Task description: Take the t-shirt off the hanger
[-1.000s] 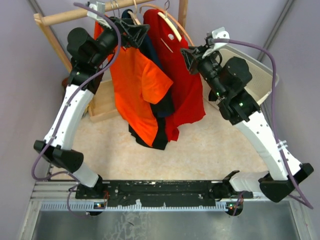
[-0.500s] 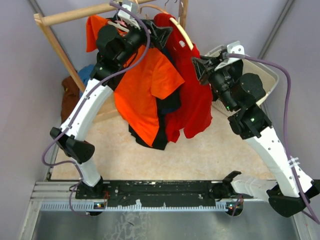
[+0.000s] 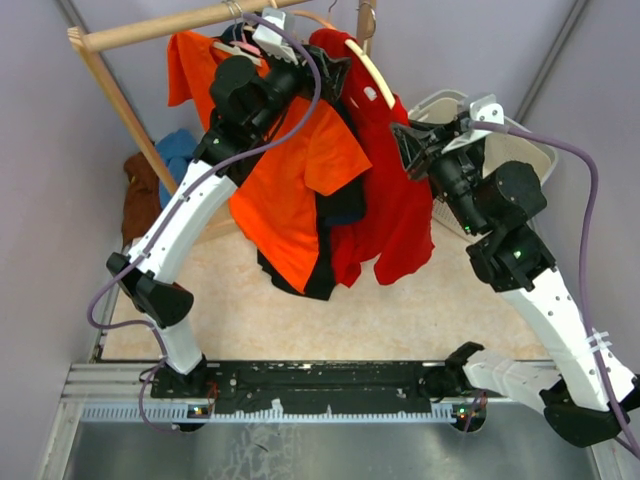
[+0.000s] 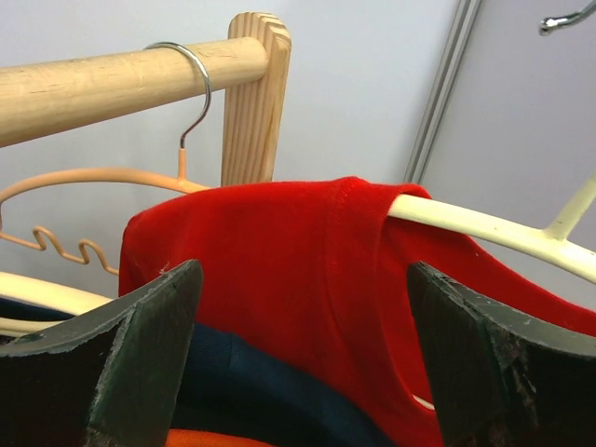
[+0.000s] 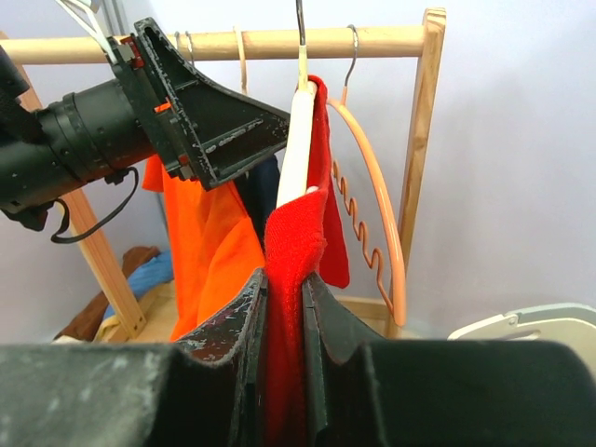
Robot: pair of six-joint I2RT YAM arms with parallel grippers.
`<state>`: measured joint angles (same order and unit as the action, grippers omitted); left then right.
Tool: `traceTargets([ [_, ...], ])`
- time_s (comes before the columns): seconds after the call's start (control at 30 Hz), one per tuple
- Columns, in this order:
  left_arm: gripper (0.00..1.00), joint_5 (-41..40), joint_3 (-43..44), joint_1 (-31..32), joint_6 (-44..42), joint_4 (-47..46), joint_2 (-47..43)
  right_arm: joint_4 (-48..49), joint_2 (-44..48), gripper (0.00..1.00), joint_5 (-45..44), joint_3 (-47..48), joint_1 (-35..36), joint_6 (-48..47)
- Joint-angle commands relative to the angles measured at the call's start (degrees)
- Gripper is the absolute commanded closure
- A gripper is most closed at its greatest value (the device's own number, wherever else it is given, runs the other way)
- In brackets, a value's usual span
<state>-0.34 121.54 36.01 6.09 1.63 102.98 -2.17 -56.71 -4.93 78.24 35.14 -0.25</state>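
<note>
Left arm: raised steeply from its base, elbow low, forearm slanting up and rightward toward the wooden rail (image 3: 150,30), across the front of an orange t-shirt (image 3: 290,190). Left pincer (image 3: 335,75): spread wide, gripping nothing, pointed at the shoulder of the red t-shirt (image 3: 385,200), one finger to each side in the wrist view, short of the cloth. Red t-shirt: hung on the cream hanger (image 3: 372,75), off the rail, right of the orange one and of a dark garment (image 3: 340,205), with one hanger arm showing bare beside the collar. Right arm: rising from its base at lower right, bent at the elbow, wrist turned leftward to the shirt's side. Right pincer (image 3: 405,140): pressed nearly together, pinching a fold of the red cloth below the hanger. Behind that arm, a white basket (image 3: 530,150).
</note>
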Motion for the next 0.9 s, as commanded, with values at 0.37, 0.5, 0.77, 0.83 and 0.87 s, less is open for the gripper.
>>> traceTargets([
  [0.37, 0.14, -2.26, 1.80, 1.38, -0.79, 0.22, 1.16, 6.74, 7.25, 1.00, 1.61, -0.91, 0.37, 1.04],
  [0.5, 0.19, -0.04, 2.73, 1.92, -0.40, -0.65, 1.73, 6.27, 7.49, 1.00, 1.89, -0.91, 0.37, 1.09],
  [0.77, 0.61, 10.08, 2.21, 2.83, 1.32, -4.83, 1.46, 6.39, 7.66, 1.00, 1.52, -0.99, 0.39, 1.26],
  [0.83, 0.83, 12.00, 2.18, 3.15, 1.72, -5.27, 1.14, 6.39, 7.62, 1.00, 1.14, -1.07, 0.37, 1.37],
  [0.87, 0.91, 12.57, 2.17, 3.37, 1.66, -5.24, 0.90, 6.39, 7.59, 1.00, 0.95, -1.14, 0.37, 1.39],
])
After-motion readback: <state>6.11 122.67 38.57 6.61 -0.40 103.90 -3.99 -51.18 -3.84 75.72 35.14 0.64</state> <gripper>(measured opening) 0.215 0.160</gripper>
